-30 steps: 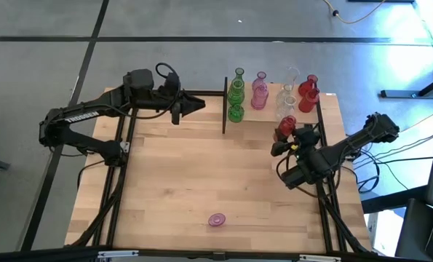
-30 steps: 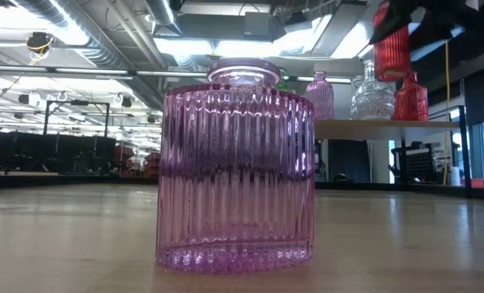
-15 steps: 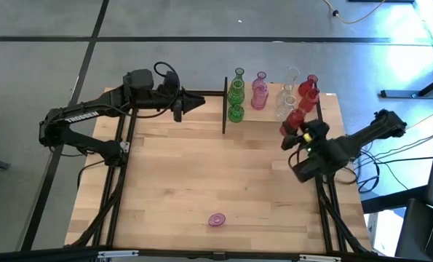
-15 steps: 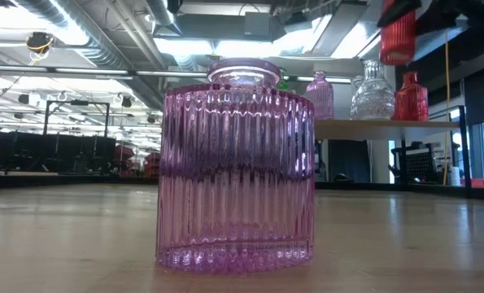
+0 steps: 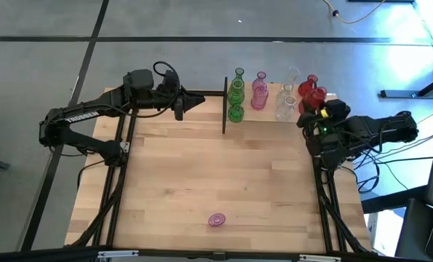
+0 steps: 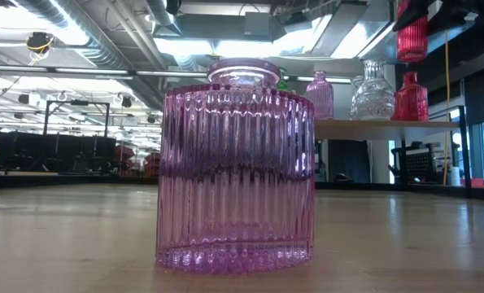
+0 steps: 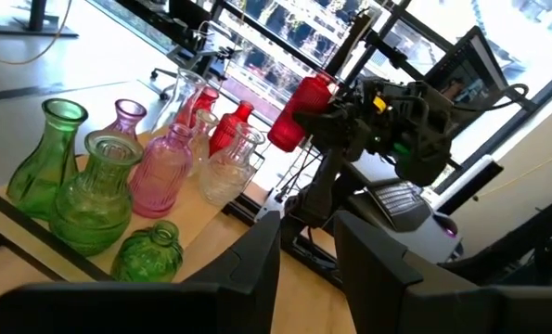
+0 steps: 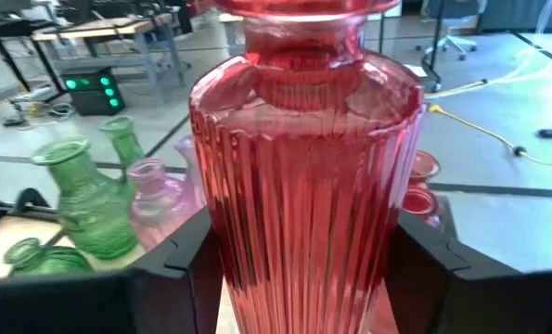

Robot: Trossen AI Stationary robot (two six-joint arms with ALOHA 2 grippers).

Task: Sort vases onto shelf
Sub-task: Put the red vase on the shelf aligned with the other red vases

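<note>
Right arm has swung up and rightward since the earlier frames, carrying the red ribbed vase [image 5: 319, 95] from mid-right of the high view to the upper right, now over the right end of the shelf [image 5: 271, 120]. Right gripper [image 5: 322, 109] jaws clenched on that vase; in the right wrist view it fills the frame, fluted translucent red, shoulders narrowing to a neck, dark fingers [image 8: 187, 269] either side. Low view shows it hanging at top right, above the shelf's row.

On the shelf, upper centre of the high view: green vases [image 5: 236, 94] at the left end, pink vases [image 5: 259, 92] next, clear vases [image 5: 287, 98] after, another red vase [image 5: 308, 81] at the right end, just beside the held one. Black divider post [image 5: 224, 105] stands left of the greens.

Lone pink ribbed vase [image 5: 216, 219] upright on the counter [image 5: 201, 175] at lower centre, well apart from the rest; it blocks most of the low view.

Left gripper [image 5: 194, 102] hovers upper left of centre, pointing at the shelf, jaws partly apart, holding nothing.
</note>
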